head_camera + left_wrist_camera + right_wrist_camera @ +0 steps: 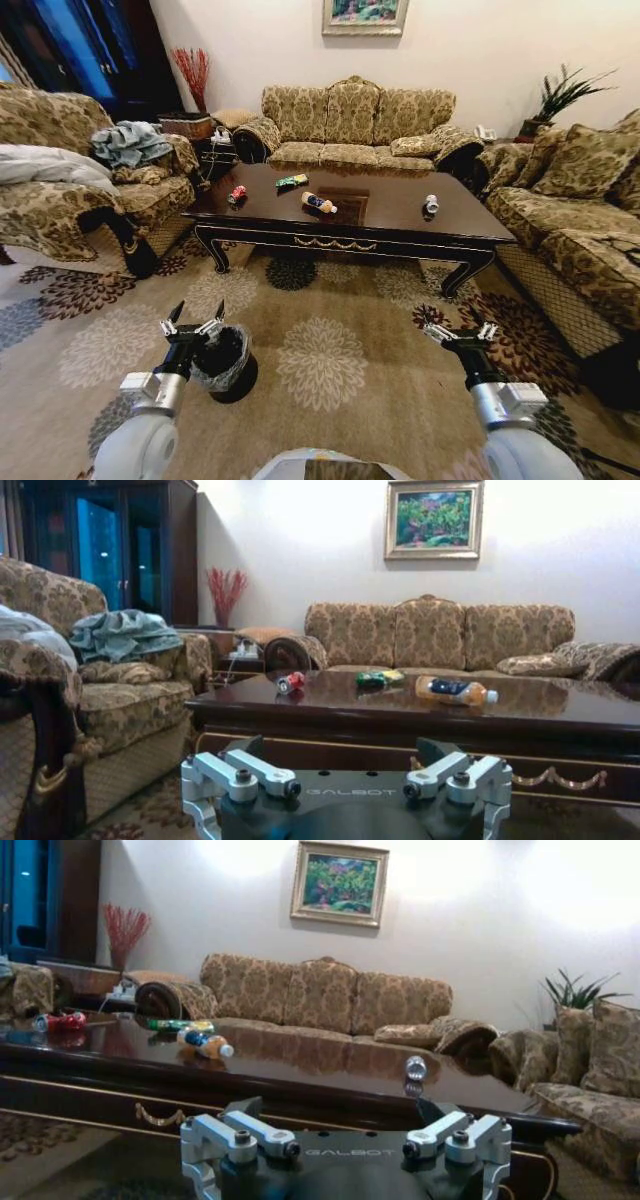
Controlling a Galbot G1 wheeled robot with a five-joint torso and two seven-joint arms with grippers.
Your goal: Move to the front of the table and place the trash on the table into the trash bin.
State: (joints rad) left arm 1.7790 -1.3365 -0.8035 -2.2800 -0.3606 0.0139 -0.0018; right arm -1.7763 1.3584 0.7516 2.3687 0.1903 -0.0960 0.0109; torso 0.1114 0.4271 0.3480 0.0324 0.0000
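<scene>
I am on the first step: getting to the front of the table. Near me, my left gripper (pixel 197 318) and right gripper (pixel 459 331) hang over the rug, both with fingers apart and empty. The small round black trash bin with a clear bag (pixel 224 360) sits just beside the left one. Farther off stands the big shiny dark brown wooden table (pixel 400 226), well apart from me. On it lie four bits of trash: the red can (pixel 237 194) by its left edge, the green crumpled wrapper (pixel 292 181) near the far edge, the orange-and-blue bottle (pixel 319 203) in the middle, and the small silvery can (pixel 431 205) toward the right edge. Next, I think I must drive closer.
</scene>
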